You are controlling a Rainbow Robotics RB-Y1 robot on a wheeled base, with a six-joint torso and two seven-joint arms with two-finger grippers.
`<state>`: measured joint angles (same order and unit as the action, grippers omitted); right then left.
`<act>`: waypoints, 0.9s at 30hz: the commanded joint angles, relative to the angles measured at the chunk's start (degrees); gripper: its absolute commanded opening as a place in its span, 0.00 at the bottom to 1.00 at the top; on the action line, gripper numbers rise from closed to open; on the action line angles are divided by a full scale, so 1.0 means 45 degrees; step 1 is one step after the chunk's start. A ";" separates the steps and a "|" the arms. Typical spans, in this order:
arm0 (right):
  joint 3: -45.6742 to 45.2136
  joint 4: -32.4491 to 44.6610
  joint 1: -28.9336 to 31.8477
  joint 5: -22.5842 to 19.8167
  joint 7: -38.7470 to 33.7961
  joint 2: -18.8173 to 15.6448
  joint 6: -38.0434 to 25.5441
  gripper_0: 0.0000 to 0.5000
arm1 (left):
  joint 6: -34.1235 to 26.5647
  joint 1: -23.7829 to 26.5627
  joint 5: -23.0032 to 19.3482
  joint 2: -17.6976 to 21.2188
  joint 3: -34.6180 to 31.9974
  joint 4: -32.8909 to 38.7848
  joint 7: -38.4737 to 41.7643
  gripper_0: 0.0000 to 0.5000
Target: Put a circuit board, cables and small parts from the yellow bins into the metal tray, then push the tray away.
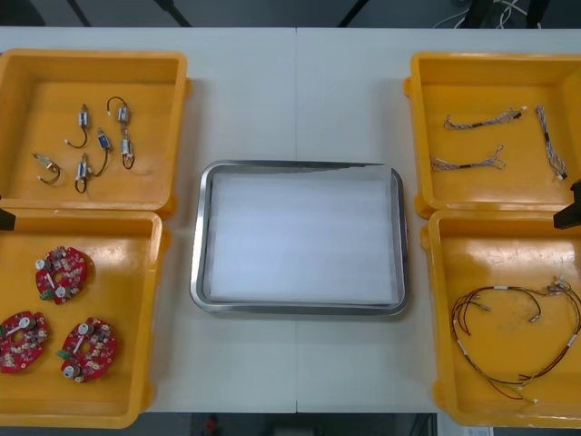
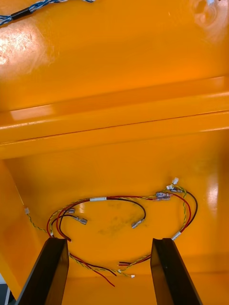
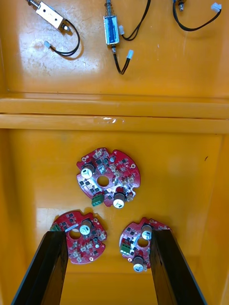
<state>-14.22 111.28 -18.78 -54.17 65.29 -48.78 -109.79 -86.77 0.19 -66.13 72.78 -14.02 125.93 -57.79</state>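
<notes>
Progress 0: the metal tray [image 1: 300, 167] sits bare at mid-table, long axis left-right, while all 3 circuit boards [image 1: 61, 274], the small metal parts [image 1: 102, 143] and the twisted blue and white cables [image 1: 477, 120] lie in the yellow bins [image 1: 174, 109], so every pick, every placement and the tray push remain. Left gripper [image 3: 107, 234] hangs over the near-left bin [image 1: 152, 300], jaws spread above the boards, which are round with no long axis. Right gripper [image 2: 109, 240] hangs over the near-right bin [image 1: 438, 309], jaws spread above the red and yellow cable [image 1: 517, 350], a loose loop lying wider left-right than near-far.
</notes>
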 commanded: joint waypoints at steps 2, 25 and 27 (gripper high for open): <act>0.0113 0.0193 0.0092 0.0085 0.0179 -0.0507 -0.0047 1.00 | 0.0043 -0.0219 0.0125 0.0076 0.0029 0.0141 0.0147 1.00; 0.0113 0.0193 0.0092 0.0085 0.0179 -0.0507 -0.0047 1.00 | 0.0043 -0.0219 0.0125 0.0076 0.0029 0.0141 0.0147 1.00; 0.0113 0.0193 0.0092 0.0085 0.0179 -0.0507 -0.0047 1.00 | 0.0043 -0.0219 0.0125 0.0076 0.0029 0.0141 0.0147 1.00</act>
<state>-14.22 111.28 -18.78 -54.17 65.29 -48.78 -109.79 -86.77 0.19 -66.13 72.78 -14.02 125.93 -57.79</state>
